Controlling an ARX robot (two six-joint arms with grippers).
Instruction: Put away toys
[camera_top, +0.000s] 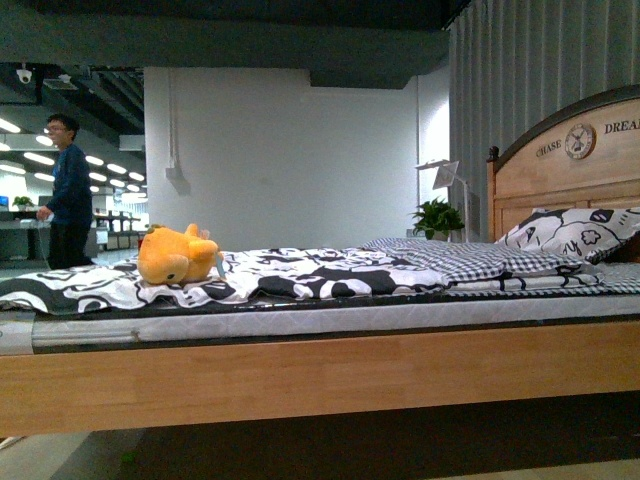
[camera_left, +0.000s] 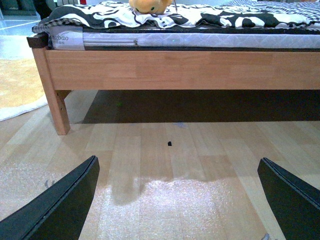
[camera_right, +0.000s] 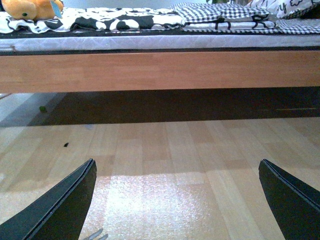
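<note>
Plush animal (camera_top: 177, 255) is seen lying on the bed (camera_top: 320, 375), untouched; nothing has been put away yet. Left claw (camera_left: 178, 159) and right claw (camera_right: 177, 161) are held spread wide, empty, near the floor (camera_left: 150, 150).

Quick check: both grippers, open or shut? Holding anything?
Left gripper: open, holding nothing.
Right gripper: open, holding nothing.

Wooden bed (camera_top: 320, 375) with carved headboard (camera_top: 565, 165), grey curtain (camera_top: 530, 70), white wall (camera_top: 290, 160), wood-plank floor (camera_right: 165, 165)
</note>
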